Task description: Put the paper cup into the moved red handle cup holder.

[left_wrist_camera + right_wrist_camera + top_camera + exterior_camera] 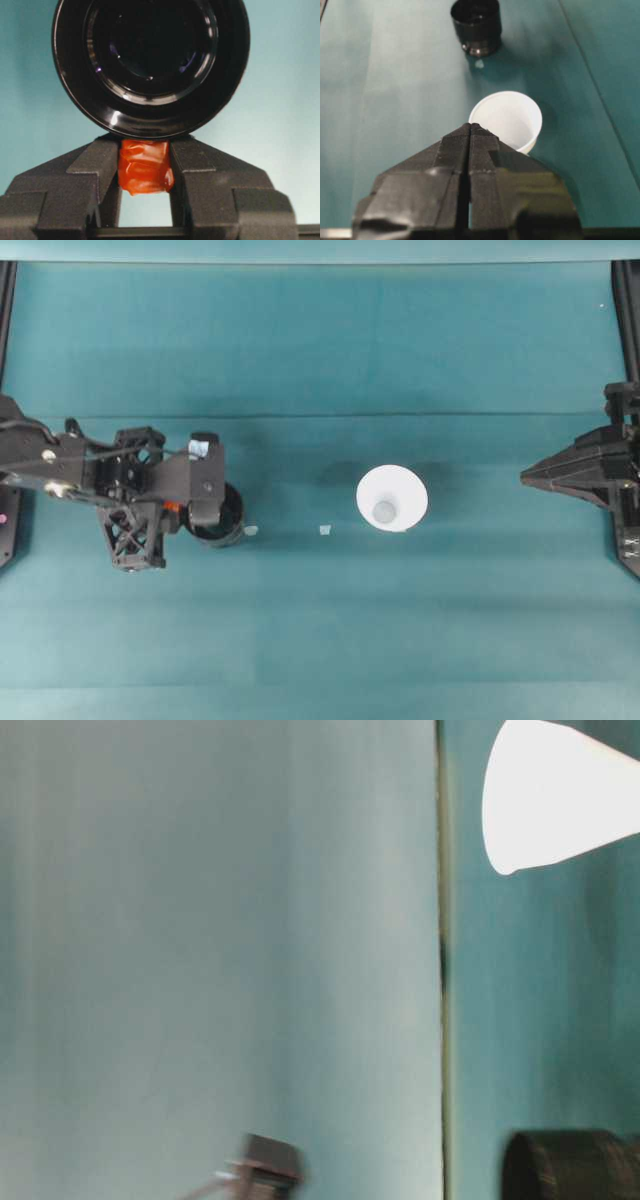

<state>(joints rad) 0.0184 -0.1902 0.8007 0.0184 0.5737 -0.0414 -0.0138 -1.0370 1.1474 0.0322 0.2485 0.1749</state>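
Pinched between the left gripper's (145, 167) fingers is the orange-red handle tab (145, 172) of the red handle cup holder (150, 65), which stands upright toward the left edge of the table (300, 640), its glossy black mouth open upward. Well apart from it, near the table's middle, the paper cup (392, 498) stands upright. Two small pale scraps (325, 530) lie between them. By the right edge the right gripper (470, 127) sits fully closed on nothing.

The right gripper (470, 131) has its two black jaws pressed together, with nothing between them. Just beyond its tip stands the white paper cup (507, 120), open side up, on the teal table (395, 100). Farther away, well apart from it, stands the black cup holder (476, 25).
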